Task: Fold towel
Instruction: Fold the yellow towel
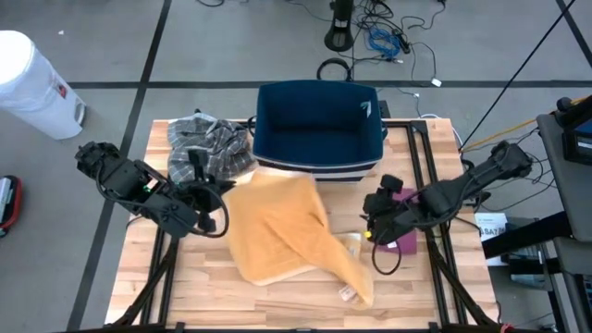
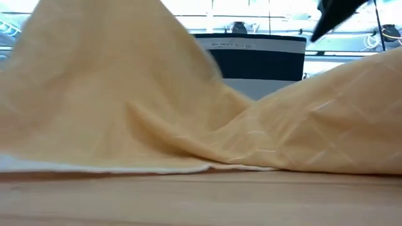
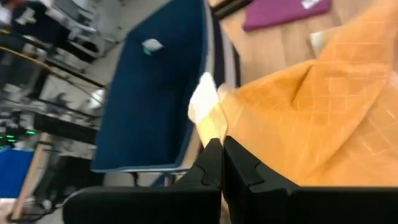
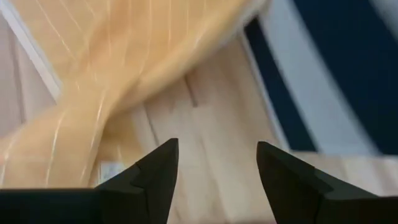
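Observation:
A yellow towel (image 1: 287, 231) lies rumpled in the middle of the wooden table, one long end trailing toward the near right (image 1: 356, 277). In the low view its left part (image 2: 94, 81) stands raised, while its lower folds rest on the tabletop. My left gripper (image 1: 220, 222) is at the towel's left edge, shut on a corner of it. My right gripper (image 1: 370, 225) hangs just right of the towel, open, with only bare wood between its fingers (image 4: 217, 180). My left gripper pinches a corner of the towel (image 3: 210, 121) between its two shut fingertips, where the pale underside shows. The fingers come from the table's left, slanting down. The cloth rises slack from the table to the hold, and the rest of it lies on the wood.
A dark blue basket (image 1: 319, 129) stands at the far middle, close behind the towel. A plaid cloth (image 1: 208, 143) lies at the far left and a purple cloth (image 1: 402, 236) under my right arm. A white bin (image 1: 32, 83) stands off the table.

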